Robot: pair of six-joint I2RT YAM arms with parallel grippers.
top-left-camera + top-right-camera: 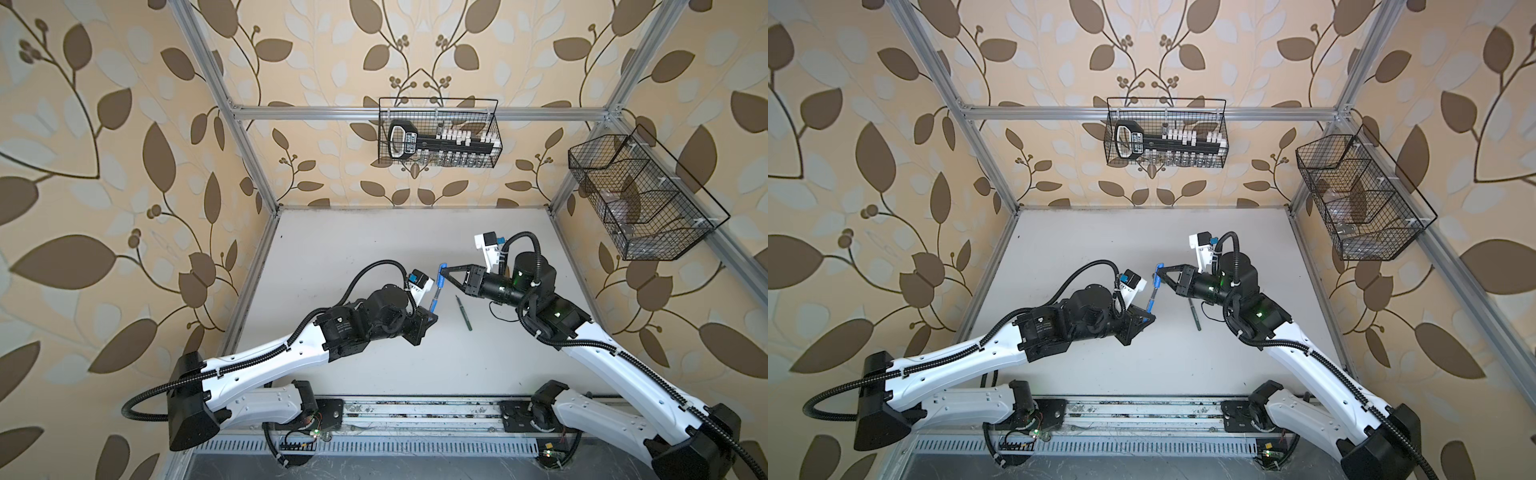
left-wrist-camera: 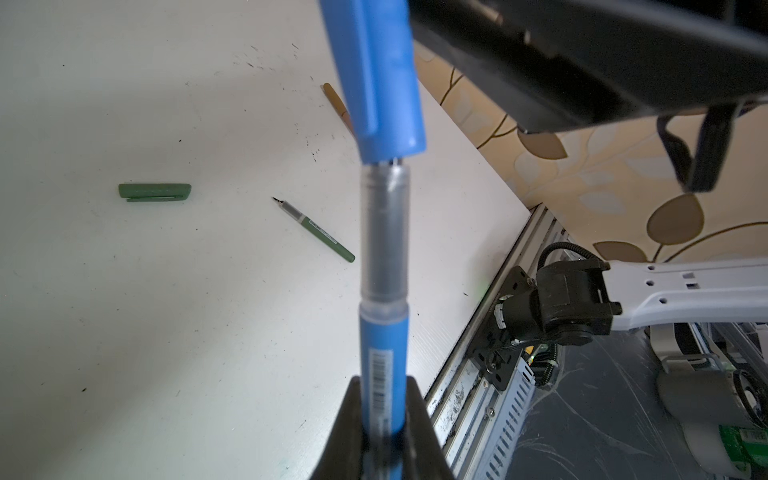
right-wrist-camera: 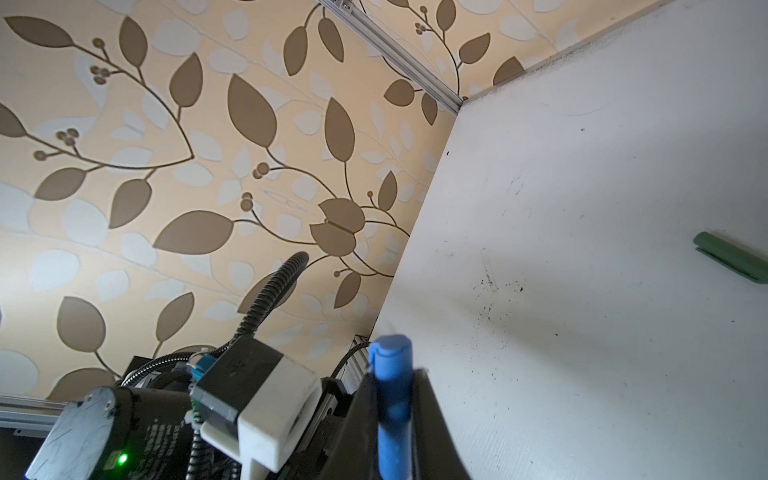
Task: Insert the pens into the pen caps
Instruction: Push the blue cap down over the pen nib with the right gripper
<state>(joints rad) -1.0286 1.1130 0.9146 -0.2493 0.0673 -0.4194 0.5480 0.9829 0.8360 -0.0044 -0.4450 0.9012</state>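
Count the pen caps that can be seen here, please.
2. The blue cap is held in the right hand; the green cap lies on the table. Another may be hidden.

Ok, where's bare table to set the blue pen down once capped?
Free: far table from back wall to the grippers; near stretch between green pen and front rail. Crowded: middle, where left gripper and right gripper hold blue pen and blue cap.

desk: matt, faintly grained
blue pen: smooth plastic, clear mid-section
blue cap: smooth, slightly glossy plastic
green cap: matt plastic
fingers: matt, dark
frame: bare metal
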